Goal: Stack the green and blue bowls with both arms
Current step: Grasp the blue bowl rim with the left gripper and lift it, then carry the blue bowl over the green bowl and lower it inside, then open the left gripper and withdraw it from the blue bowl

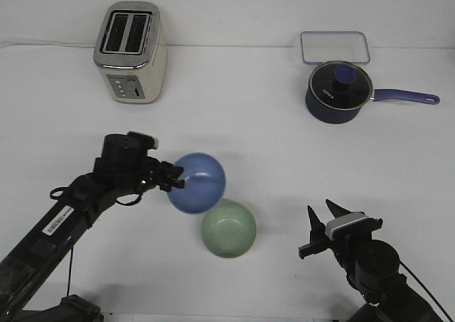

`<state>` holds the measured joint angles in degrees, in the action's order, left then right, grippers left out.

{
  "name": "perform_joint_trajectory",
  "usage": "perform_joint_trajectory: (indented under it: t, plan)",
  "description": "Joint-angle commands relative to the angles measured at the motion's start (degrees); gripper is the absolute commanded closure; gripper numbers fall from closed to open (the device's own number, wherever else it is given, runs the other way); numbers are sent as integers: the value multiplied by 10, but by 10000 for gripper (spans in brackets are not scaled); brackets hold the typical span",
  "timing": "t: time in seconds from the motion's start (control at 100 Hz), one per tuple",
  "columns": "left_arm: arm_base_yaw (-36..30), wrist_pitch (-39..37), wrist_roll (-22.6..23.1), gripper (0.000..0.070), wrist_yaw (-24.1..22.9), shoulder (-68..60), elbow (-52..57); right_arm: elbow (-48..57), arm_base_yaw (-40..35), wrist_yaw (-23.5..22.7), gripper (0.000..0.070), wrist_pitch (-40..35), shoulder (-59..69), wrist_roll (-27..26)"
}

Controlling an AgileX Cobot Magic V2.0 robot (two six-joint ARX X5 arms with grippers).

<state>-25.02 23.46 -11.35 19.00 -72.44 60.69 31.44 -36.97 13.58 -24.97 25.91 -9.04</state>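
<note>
Blue bowl [197, 183] hangs off the tip of the left gripper [175, 178], pinched by its rim on the side nearest that arm, with its body reaching out beyond the fingertips toward the middle of the table. It looks lifted and tipped rather than flat: its mouth faces up and toward the camera, the paler inside showing along the upper edge. Being round, it has no real long axis; what matters is the rim plane, which slopes instead of lying level.

The green bowl [228, 228] sits upright on the table [270, 151], mouth up, just past and below the held bowl from the left gripper's side. In the front view their outlines overlap at the blue bowl's lower edge, so I cannot tell whether they touch.

The right gripper [324, 229] stands well apart from both bowls, fingers spread and holding nothing.

The risks, as I judge them:
- a rim pinch on one side gives little hold, so the blue bowl could swing or slip out if the arm moves sharply;
- released while tilted, it may land on the green bowl's rim, rock, and slide off instead of nesting;
- coming down off-centre could shove the unsteadied green bowl sideways, since the right gripper is not bracing it.
</note>
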Motion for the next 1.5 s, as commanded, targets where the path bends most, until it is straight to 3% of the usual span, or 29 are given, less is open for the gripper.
perform_joint_trajectory:
  t: [0.0, 0.19, 0.61, 0.65, 0.75, 0.8, 0.98, 1.16, 1.24, 1.32, 1.34, 1.39, 1.47, 1.49]
  plan:
    - [-38, 2, 9, 688, -15, -12, 7, 0, -4, -1, 406, 5, 0, -4]
    - [-123, 10, 15, 688, -70, -33, 6, 0, -4, -1, 406, 3, 0, -7]
    - [-156, 7, 17, 675, -69, -103, 6, 0, -4, -1, 405, 0, 0, -10]
    - [-157, 7, 19, 616, -69, -103, 6, 0, -4, -1, 405, 0, 0, -10]
    - [-157, 1, 18, 304, -69, -103, 7, 0, -4, -1, 405, 0, 0, -10]
    - [-157, 0, 18, 237, -70, -100, 7, 0, -4, -1, 405, 0, 0, -10]
    - [-133, -22, 19, 239, -94, -59, 8, 0, -4, 0, 405, 0, 0, -10]
    - [-86, -30, 42, 264, -233, 33, 8, 0, -4, 17, 405, 0, 0, -9]
    - [-58, -29, 63, 403, -281, 77, 8, 0, -4, 25, 406, 2, 0, -2]
    - [-26, -24, 68, 636, -295, 120, 8, 0, -4, 36, 410, 7, 0, 1]
    - [-18, -21, 69, 700, -295, 131, 8, 0, -4, 37, 422, 9, -1, 1]
    - [2, -10, 68, 688, -296, 157, 7, 0, -4, 43, 491, 10, -3, 1]
    - [30, 9, 68, 687, -301, 199, -5, 0, -4, 47, 689, 3, -15, 1]
    - [35, 10, 68, 687, -305, 212, -14, 0, -4, 48, 700, 2, -21, 1]
